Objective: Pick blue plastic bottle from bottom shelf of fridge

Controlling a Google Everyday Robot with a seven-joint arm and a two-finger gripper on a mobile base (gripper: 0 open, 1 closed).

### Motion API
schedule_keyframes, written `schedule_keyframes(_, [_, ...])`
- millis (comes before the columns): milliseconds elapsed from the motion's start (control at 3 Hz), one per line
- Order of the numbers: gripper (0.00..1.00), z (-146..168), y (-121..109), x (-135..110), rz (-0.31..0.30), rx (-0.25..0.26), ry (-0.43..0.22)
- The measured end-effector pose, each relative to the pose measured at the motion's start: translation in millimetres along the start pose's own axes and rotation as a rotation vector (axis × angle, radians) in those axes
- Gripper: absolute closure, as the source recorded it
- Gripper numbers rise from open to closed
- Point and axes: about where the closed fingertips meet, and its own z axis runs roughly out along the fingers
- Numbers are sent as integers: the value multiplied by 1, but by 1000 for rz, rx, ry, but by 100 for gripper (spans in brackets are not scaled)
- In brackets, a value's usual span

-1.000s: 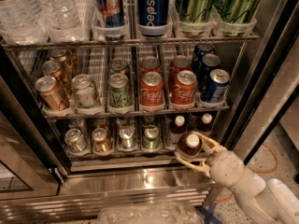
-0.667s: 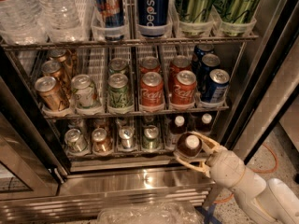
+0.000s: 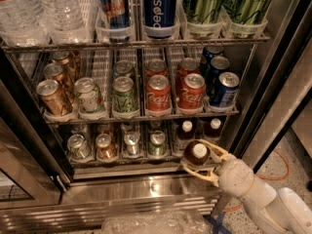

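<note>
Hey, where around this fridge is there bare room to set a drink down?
The steel sill below the bottom shelf is bare, left of the end effector gripping the dark bottle. Shelf lanes are crowded with cans.

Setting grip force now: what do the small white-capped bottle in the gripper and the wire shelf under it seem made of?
Small stubby dark bottle with white cap, clasped in the pale gripper at the lowest shelf's right front: probably plastic, judging by the matte screw cap and dull sheen, though glass cannot be ruled out. Bottom wire shelf: metal, going by its thin shiny rods.
</note>
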Motion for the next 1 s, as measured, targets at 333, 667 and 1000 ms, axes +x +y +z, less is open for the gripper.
schedule_keyframes(333, [100,-1,1,2,0,0,0])
schedule_keyframes(667, [100,-2,2,5,0,-1,0])
schedule_keyframes(1000, [100,-3,4,8,-2,-6,0])
